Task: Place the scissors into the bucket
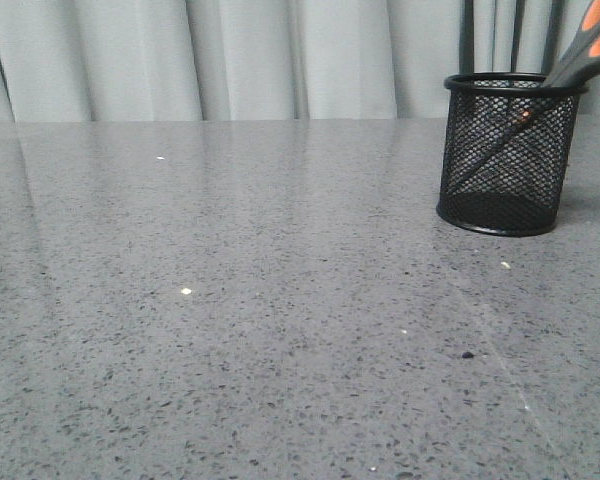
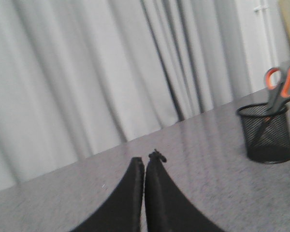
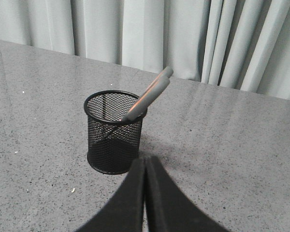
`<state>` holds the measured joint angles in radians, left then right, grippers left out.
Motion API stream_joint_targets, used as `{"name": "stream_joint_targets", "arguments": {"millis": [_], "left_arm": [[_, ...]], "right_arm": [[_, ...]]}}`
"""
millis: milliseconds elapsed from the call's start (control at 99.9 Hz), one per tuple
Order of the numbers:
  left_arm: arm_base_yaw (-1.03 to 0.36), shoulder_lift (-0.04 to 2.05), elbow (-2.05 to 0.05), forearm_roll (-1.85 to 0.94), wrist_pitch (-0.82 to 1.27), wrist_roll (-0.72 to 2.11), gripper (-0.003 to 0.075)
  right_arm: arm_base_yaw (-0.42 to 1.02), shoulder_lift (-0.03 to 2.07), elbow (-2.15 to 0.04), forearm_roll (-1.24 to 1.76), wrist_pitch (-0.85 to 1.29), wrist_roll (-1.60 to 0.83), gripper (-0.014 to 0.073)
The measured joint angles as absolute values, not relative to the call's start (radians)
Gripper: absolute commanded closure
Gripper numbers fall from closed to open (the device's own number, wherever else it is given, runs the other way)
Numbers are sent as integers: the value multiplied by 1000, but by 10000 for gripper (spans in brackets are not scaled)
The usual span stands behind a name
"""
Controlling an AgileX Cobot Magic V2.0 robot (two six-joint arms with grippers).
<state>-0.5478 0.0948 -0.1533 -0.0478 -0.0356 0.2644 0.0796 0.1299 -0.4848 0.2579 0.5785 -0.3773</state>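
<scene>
The grey speckled stone-look table (image 1: 230, 330) fills the front view, backed by pale pleated curtains (image 1: 230, 55). On its far right stands the black wire-mesh cylindrical bucket (image 1: 508, 155), upright on its solid base and well apart from both arms. Inside it stand the scissors with dark grey handles lined in orange (image 1: 580, 50): the dark blades run down through the mesh toward the base, while the handles lean against the rim and project above it, as the bucket is shorter than the scissors. The right wrist view confirms this, with the handles tilted over the rim and nothing touching them. The right gripper (image 3: 145, 159) sits near the bucket, fingers pressed together and holding nothing. The left gripper (image 2: 145, 162) hovers above bare table, far from the bucket, fingers likewise closed and empty. A few small white flecks (image 1: 186, 291) lie on the table surface, unrelated to the work. Judgement: the placing step appears complete, the scissors resting in the bucket and released; the step in hand is withdrawal. The next move calls only for both arms to clear away without brushing the projecting handles or nudging the light bucket, which could tip under a sideways knock.
</scene>
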Motion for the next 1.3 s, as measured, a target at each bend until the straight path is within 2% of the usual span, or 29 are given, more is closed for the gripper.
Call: {"name": "stream_joint_targets", "arguments": {"millis": [100, 280, 470, 1301], "left_arm": [[-429, 8, -92, -79, 31, 256, 740], [-222, -2, -17, -125, 171, 183, 740], [-92, -2, 0, -173, 282, 152, 739], [-65, -2, 0, -179, 334, 150, 740]], "right_arm": [[80, 130, -485, 258, 579, -379, 641], [80, 130, -485, 258, 577, -379, 641], [80, 130, -485, 258, 577, -379, 641], [80, 130, -485, 258, 575, -379, 641]]}}
